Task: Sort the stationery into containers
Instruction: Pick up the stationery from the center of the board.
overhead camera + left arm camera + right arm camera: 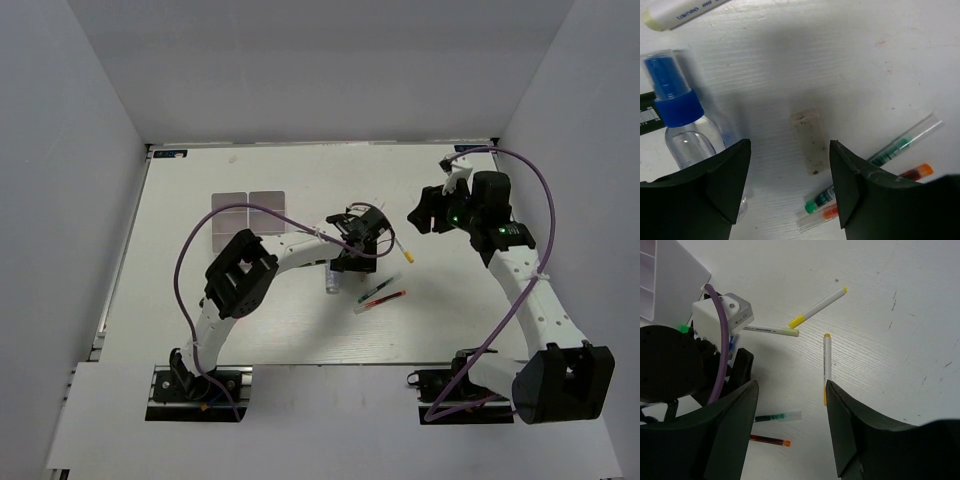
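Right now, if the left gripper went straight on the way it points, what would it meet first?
Most likely the beige eraser, lying flat just ahead of the open left gripper, slightly off centre; depth is unclear.

Eraser on table, between bottle and 2 pens

Table: pale cream top with a fine wood grain, evenly lit. Plain grey-white panels enclosed it on three sides: back wall, left wall, right wall. A white board ran along the near edge. In the close views the surface was scuffed, with short dark scratches and a faint reddish smudge. Shadows were soft and diffuse.
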Motion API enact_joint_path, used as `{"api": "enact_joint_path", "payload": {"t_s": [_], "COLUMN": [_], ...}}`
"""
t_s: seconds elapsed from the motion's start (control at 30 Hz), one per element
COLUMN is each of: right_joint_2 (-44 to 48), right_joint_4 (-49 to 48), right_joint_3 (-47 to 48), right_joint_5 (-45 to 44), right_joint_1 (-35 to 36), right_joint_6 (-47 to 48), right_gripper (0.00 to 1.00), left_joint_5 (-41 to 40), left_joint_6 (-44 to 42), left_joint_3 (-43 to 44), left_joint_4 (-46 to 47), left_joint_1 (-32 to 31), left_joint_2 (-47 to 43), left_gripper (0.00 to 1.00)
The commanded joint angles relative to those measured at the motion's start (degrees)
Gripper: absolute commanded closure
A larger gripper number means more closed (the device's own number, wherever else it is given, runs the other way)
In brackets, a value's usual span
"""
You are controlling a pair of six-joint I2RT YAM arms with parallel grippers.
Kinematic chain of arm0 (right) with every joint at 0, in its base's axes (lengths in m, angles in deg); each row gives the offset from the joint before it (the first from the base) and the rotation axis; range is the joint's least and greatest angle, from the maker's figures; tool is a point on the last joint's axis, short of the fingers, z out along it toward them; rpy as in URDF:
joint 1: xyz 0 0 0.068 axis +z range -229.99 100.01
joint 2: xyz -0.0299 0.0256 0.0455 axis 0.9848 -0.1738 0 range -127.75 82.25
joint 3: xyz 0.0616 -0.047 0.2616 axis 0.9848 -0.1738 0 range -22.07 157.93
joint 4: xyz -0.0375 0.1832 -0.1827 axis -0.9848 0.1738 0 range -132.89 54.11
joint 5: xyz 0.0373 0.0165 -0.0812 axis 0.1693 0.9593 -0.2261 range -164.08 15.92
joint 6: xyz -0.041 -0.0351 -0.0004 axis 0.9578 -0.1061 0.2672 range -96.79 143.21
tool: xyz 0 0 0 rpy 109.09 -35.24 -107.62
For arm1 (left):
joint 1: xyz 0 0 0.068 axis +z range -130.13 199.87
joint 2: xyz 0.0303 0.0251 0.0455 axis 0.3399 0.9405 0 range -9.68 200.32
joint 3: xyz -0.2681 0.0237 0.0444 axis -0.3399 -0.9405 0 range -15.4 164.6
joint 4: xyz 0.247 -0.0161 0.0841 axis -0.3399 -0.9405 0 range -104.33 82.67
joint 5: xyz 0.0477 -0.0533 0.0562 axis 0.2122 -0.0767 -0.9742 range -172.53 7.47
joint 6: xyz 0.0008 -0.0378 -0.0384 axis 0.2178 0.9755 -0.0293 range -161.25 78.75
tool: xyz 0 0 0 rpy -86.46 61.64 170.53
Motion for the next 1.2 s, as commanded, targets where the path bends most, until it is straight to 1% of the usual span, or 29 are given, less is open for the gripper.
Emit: {"api": "enact_joint_path", "payload": {"t_s": [0.0, 0.1, 0.13, 0.23, 0.3, 0.37, 0.43, 0.5, 0.6, 0.63, 0.7, 0.73, 0.77, 0.83, 0.9, 0.93, 1.03, 1.07, 1.17], "right_joint_2": [2.5, 3.0, 2.9, 3.4, 3.7, 4.1, 4.1, 4.4, 4.4, 4.5, 4.7, 4.8, 4.9, 4.9, 4.9, 5.1, 4.7, 4.6, 4.7], "right_joint_4": [-2.4, -2.6, -2.5, -2.3, -2.5, -2.3, -2.5, -2.4, -2.5, -2.5, -2.3, -2.2, -2.1, -2.0, -2.2, -2.4, -2.4, -2.3, -2.4], "right_joint_3": [-0.9, -1.6, -1.7, -1.8, -1.9, -2.1, -2.2, -2.6, -2.8, -2.9, -2.9, -3.0, -3.0, -3.2, -3.3, -3.4, -3.5, -3.5, -3.6], "right_joint_5": [3.8, 5.6, 5.9, 6.9, 7.7, 8.6, 9.5, 9.7, 10.7, 11.1, 11.8, 12.1, 12.7, 13.0, 13.6, 13.7, 14.9, 15.3, 16.2], "right_joint_1": [-1.1, -2.1, -2.1, -3.2, -3.5, -3.8, -4.3, -4.7, -5.4, -5.7, -6.0, -6.2, -6.5, -6.5, -6.5, -8.3, -8.7, -8.7, -9.0], "right_joint_6": [-1.2, -1.4, -1.4, -1.4, -1.4, -1.4, -1.4, -1.4, -1.4, -1.3, -1.4, -1.4, -1.4, -1.4, -1.4, -1.4, -1.3, -1.1, -0.9], "right_gripper": [0.38, 0.38, 0.38, 0.38, 0.38, 0.38, 0.38, 0.38, 0.38, 0.38, 0.38, 0.38, 0.39, 0.39, 0.39, 0.39, 0.39, 0.39, 0.39], "left_joint_5": [-4.9, -4.4, -3.8, -3.8, -3.3, -3.3, -3.3, -3.3, -3.3, -3.3, -3.3, -3.3, -3.3, -4.9, -7.4, -8.2, -10.2, -12.7, -17.6], "left_joint_6": [2.5, 2.5, 2.5, 2.5, 2.5, 2.5, 2.5, 3.0, 3.0, 3.0, 3.0, 3.0, 2.3, 1.2, 0.1, -1.9, -3.0, -3.0, -3.0], "left_joint_3": [5.0, 5.7, 6.5, 7.9, 9.4, 10.3, 11.0, 11.0, 11.0, 11.0, 10.4, 10.4, 8.6, 7.0, 4.3, 2.5, -0.4, -2.8, -6.7], "left_joint_4": [-3.5, -3.5, -3.5, -4.1, -4.8, -5.5, -6.3, -6.3, -6.3, -6.3, -6.3, -6.3, -5.7, -4.7, -2.1, 0.1, 3.3, 5.4, 9.1], "left_joint_1": [-0.4, -0.4, -0.4, -1.0, -1.0, -1.6, -1.6, -1.6, -2.1, -2.1, -2.1, -2.1, -2.6, -2.6, -2.6, -2.6, -1.3, -0.7, -0.2], "left_joint_2": [-0.9, -0.2, 1.3, 3.1, 4.5, 5.4, 6.0, 6.0, 6.6, 6.6, 5.9, 5.8, 3.9, 1.7, -1.2, -4.3, -9.4, -13.2, -18.6], "left_gripper": [0.26, 0.28, 0.28, 0.30, 0.34, 0.36, 0.40, 0.41, 0.51, 0.61, 0.73, 0.86, 0.91, 0.97, 1.00, 1.00, 1.00, 1.00, 1.00]}}
